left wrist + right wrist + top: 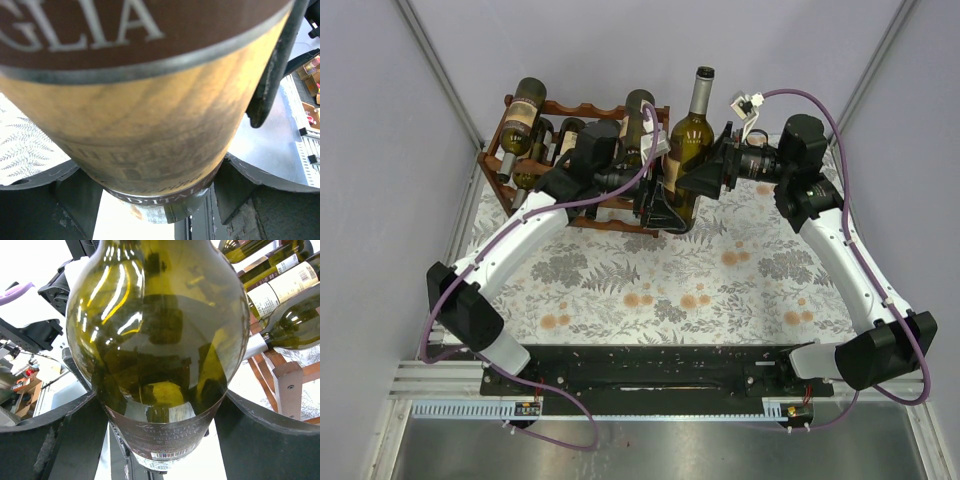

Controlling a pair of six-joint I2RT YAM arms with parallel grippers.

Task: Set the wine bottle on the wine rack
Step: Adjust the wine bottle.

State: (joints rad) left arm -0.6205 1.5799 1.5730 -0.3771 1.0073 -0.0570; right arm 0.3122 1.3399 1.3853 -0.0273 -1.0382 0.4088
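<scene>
**Wine bottle** (688,140): green glass, dark label with pale lettering, silver-grey capsule on the neck. It is held about upright in the air at the right front corner of the wine rack, just beside it, with its neck rising above the rack's top rail. It is not lying in any cradle. Its foot is hidden behind the left pincer.

**Wine rack** (582,108): reddish-brown wood with scalloped rails on upright posts, set at the far left of the worktop (650,290). Several other bottles (525,108) lie across its tiers, necks outward.

**Left pincer** (660,205): directly in front of the rack's right end, pinching the wine bottle low on the labelled body. In the wrist view one finger (277,65) lies flat against the label's edge.

**Right pincer** (705,175): just right of the rack, clasping the wine bottle's body below the shoulder. Its fingers (260,440) flank the glass on both sides.

**Worktop**: covered by a grey floral cloth.
</scene>
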